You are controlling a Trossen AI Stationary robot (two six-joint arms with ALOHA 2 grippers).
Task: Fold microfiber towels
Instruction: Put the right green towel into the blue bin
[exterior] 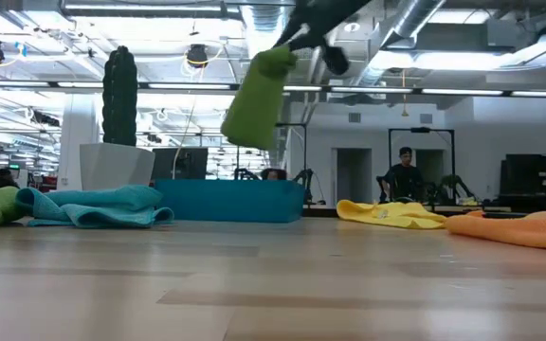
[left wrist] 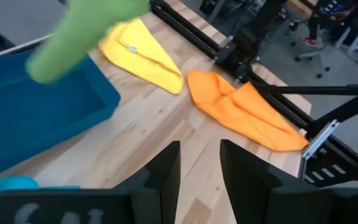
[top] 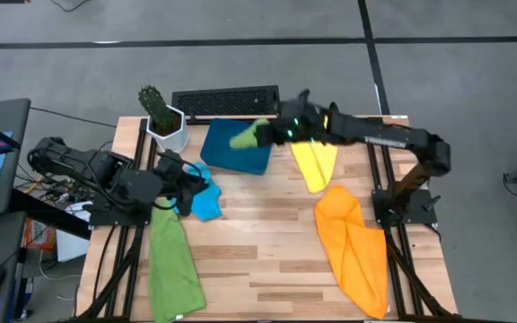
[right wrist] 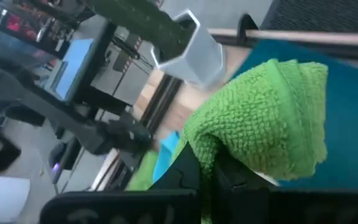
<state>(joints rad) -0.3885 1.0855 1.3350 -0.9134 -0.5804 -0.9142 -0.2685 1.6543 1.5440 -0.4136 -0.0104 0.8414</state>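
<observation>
A folded green towel (top: 245,136) hangs in the air over the teal tray (top: 232,157) at the back of the table, pinched by the closed right gripper (top: 267,132). The left gripper (top: 189,186), fingers a little apart and empty, sits by the crumpled blue towel (top: 206,202), with a second green towel (top: 172,265) near the left front edge, and the yellow towel (top: 316,164) and orange towel (top: 352,242) lie on the right side

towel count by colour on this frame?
Green towels: 2, one flat on the table, one held up over the teal tray by the right gripper
Sky-blue towel: 1
Yellow towel: 1
Orange towel: 1
Total: 5
</observation>
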